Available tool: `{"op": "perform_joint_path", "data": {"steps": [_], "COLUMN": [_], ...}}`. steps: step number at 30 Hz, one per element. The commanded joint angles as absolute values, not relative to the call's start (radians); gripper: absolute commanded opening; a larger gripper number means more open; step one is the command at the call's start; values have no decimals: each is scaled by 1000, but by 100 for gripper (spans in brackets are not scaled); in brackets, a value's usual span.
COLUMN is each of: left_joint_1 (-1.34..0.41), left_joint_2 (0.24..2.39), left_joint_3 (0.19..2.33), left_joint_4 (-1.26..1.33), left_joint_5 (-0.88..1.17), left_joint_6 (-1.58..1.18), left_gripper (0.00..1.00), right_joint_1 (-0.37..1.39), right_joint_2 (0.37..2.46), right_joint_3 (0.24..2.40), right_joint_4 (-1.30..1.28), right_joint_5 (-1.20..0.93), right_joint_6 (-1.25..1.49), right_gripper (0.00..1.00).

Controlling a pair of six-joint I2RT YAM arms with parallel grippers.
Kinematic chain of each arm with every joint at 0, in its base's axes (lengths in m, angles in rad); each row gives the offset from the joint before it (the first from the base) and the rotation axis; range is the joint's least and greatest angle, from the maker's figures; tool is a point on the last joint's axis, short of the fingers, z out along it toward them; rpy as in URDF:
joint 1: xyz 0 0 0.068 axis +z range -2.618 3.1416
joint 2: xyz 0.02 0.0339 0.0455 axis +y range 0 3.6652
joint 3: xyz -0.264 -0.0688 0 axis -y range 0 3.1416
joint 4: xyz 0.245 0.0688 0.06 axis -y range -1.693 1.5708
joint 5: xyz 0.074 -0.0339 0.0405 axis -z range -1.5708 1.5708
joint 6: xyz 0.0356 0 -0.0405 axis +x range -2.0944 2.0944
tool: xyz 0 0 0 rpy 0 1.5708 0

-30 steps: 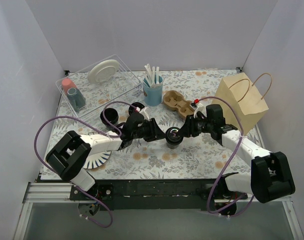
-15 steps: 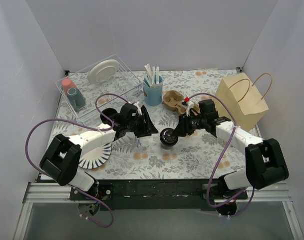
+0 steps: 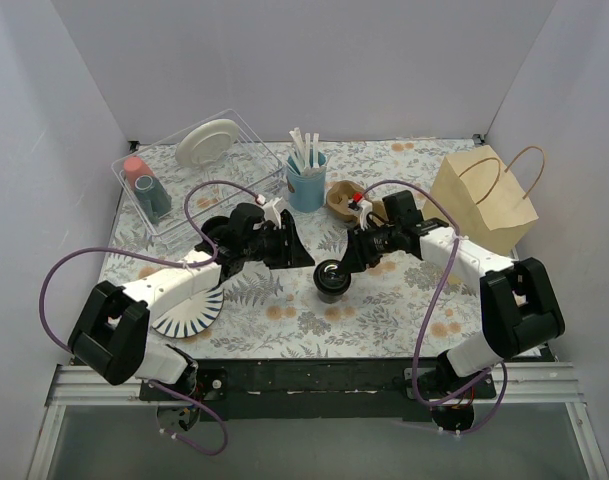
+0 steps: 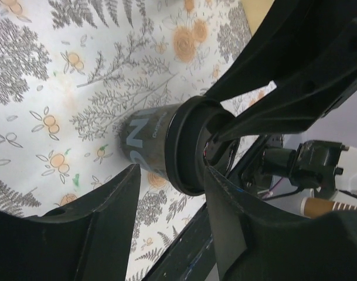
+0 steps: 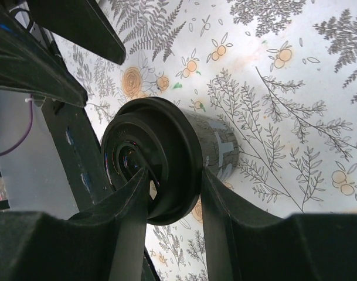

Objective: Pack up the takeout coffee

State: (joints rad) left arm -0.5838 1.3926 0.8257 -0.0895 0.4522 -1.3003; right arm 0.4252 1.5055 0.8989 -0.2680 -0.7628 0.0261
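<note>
A white wire dish rack at the far left of the table holds a round white plate point(image 3: 208, 141) leaning on edge, a pink cup point(image 3: 135, 167) and a teal cup point(image 3: 154, 195). Nearer the camera, a flat plate with a blue striped rim point(image 3: 187, 314) lies partly under the left arm on the cloth point(image 3: 284, 312), which is printed with ferns and oranges.

The left gripper point(image 3: 300, 253) stands open, its 2 black fingers point(image 4: 111, 219) spread wide and holding nothing. It points at the coffee cup from just beside it.

Behind it, a light blue cup point(image 3: 306, 185) carries several white sticks upright.

The coffee cup point(image 3: 332, 278), small, black and round with a glossy black plastic lid and pale lettering on its side, sits at the middle of the table between the 2 grippers. The right gripper point(image 3: 346, 262) is clamped on it, 1 finger point(image 5: 131, 202) on each side of the lid's rim. Whether the cup's base touches the cloth cannot be told.

A brown moulded pulp cup carrier point(image 3: 342, 199) lies beyond the right arm. At the far right a brown paper bag point(image 3: 484, 195) with twisted paper handles stands well apart from the cup.
</note>
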Motion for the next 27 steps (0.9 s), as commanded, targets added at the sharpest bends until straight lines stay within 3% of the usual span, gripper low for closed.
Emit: {"op": "perform_joint_path", "data": {"steps": [1, 15, 27], "left_joint_1": [-577, -575, -577], "left_joint_2": [1350, 1405, 1462], "left_joint_3": [767, 669, 542], "left_joint_4": [-15, 107, 201], "left_joint_5": [540, 574, 465], "left_joint_6": [-1259, -1269, -1370], "left_gripper": [45, 43, 27], "right_joint_1": [462, 494, 499], "right_joint_2": [1566, 1600, 1591], "right_joint_3": [899, 923, 796], "right_joint_4": [-405, -403, -285], "right_joint_5": [-684, -699, -680], "right_joint_6": [-90, -110, -58], "right_gripper": [32, 32, 32]}}
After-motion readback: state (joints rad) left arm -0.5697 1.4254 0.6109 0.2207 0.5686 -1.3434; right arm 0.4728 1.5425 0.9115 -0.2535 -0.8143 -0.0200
